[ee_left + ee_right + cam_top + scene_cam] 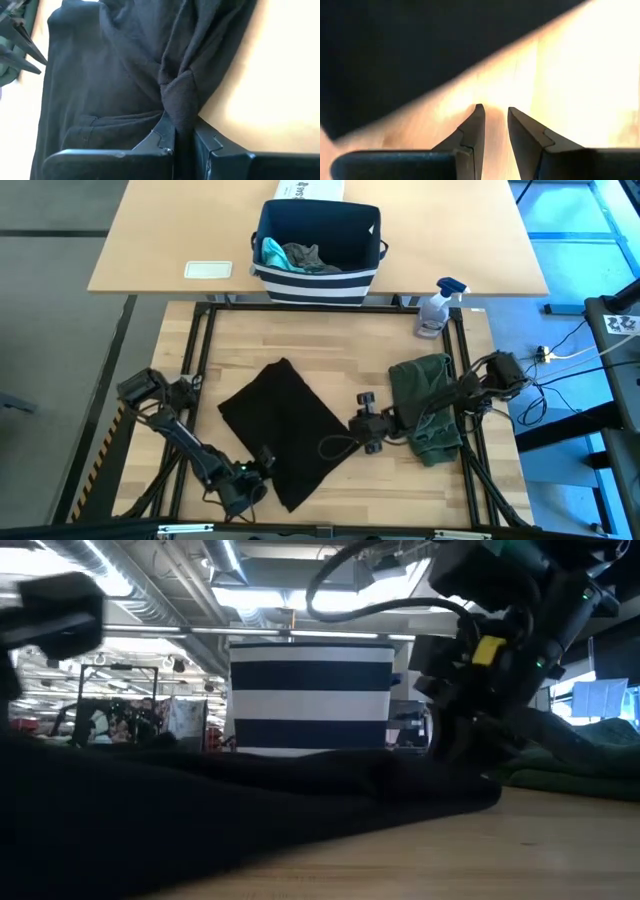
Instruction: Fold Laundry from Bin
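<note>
The left gripper (181, 131) pinches a bunched corner of the large black cloth T-shirt (285, 430), which spreads away from it across the wooden table (330, 350). The right gripper (495, 119), narrowly parted and empty, hovers just beside the shirt's opposite edge.
</note>
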Motion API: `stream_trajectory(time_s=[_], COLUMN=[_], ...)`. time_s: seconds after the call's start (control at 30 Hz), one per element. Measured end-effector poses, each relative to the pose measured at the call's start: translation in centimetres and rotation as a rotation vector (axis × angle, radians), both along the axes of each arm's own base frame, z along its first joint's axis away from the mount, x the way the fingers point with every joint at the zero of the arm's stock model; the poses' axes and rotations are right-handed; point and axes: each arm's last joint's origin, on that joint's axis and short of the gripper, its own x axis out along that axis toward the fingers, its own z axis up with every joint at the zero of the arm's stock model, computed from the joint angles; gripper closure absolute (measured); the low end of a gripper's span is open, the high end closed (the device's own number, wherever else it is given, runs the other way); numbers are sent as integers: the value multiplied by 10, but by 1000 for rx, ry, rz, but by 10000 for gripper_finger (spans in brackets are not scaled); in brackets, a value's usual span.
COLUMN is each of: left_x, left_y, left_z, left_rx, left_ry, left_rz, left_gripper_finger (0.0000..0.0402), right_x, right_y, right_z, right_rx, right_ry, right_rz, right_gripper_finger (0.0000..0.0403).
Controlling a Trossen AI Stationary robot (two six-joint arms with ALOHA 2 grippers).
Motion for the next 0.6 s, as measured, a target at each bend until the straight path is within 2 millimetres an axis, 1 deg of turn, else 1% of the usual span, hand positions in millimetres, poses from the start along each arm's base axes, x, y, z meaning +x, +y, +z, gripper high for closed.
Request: stream_trajectory(time_s=[0.13, 0.23, 0.3, 0.43, 0.53, 0.6], left_x=[-12, -20, -23, -29, -33, -33], left_y=[-7, -10, -11, -12, -11, -9], left_z=[0, 3, 7, 24, 36, 39], left_rx=[-14, -46, -86, -191, -235, -243], left_ry=[-10, -10, -6, 7, 18, 19], left_rz=[25, 49, 67, 89, 86, 105], left_gripper_finger=[386, 386, 387, 387, 387, 387], right_x=[-1, 0, -2, -3, -1, 3], right_y=[2, 8, 14, 25, 37, 46], right_z=[0, 0, 0, 1, 3, 1], right_rx=[-37, -51, -78, -104, -75, -75], right_ry=[13, 18, 15, 1, -73, -118], right_rz=[70, 195, 261, 353, 430, 487], right_gripper_finger=[315, 313, 304, 267, 232, 207])
